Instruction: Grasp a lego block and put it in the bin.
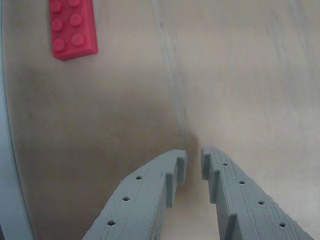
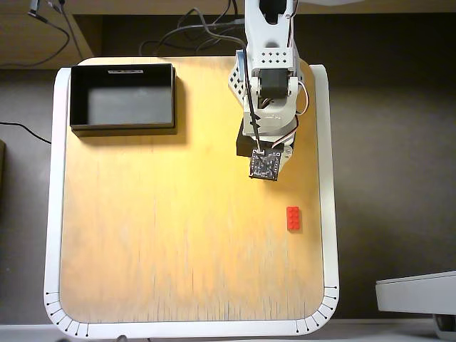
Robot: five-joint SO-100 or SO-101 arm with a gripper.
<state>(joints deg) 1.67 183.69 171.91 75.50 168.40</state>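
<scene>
The lego block (image 1: 72,27) is a small red studded brick lying flat on the wooden board at the top left of the wrist view. In the overhead view the lego block (image 2: 293,218) lies near the board's right edge. My gripper (image 1: 194,159) reaches in from the bottom of the wrist view. Its grey fingers are almost together, a thin gap at the tips, nothing between them, and it is well short of the block. The arm (image 2: 267,92) hides the gripper from above. The bin (image 2: 71,100), a shallow black box, sits empty at the board's far left corner.
The wooden board (image 2: 178,235) has a white rim (image 2: 51,249) with rounded corners, also seen as a pale strip (image 1: 7,175) on the left of the wrist view. Cables (image 2: 192,35) trail behind the arm's base. A grey device (image 2: 417,292) sits off the board at lower right.
</scene>
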